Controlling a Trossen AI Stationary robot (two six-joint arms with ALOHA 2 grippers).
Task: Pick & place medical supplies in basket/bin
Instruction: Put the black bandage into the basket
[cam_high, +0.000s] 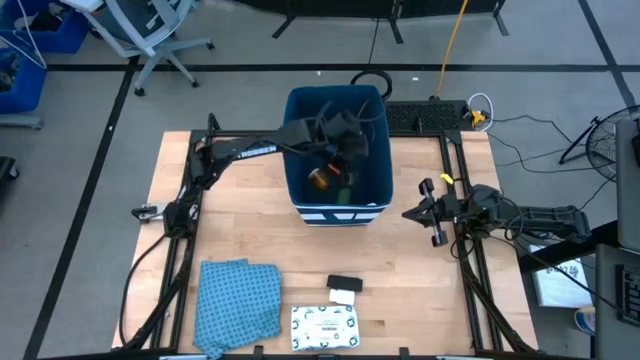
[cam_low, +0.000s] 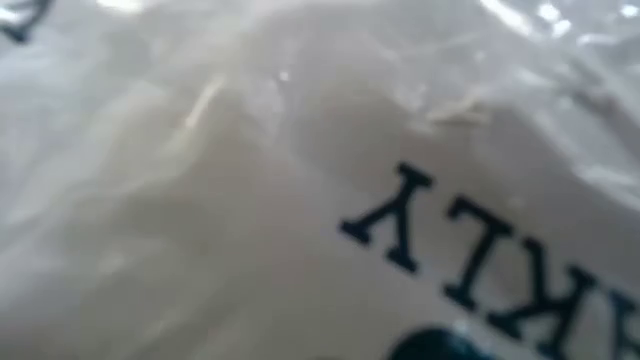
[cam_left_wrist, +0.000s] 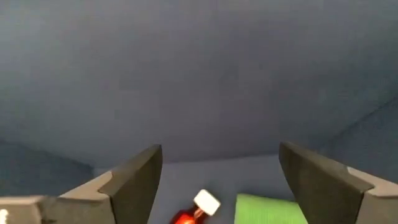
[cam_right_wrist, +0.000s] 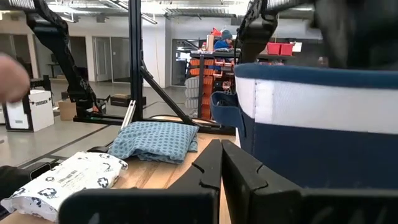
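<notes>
I'm working in a robotics lab or workshop: wooden worktop on black frames, concrete floor, office chair, storage shelving with red bins, trailing cables.

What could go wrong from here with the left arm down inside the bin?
The left claw hangs open inside the blue bin, so lifting out carelessly could snag a soft wall and tip it. The white pouch and the black piece lie near the table's front edge; a clumsy grab might push them off.
</notes>
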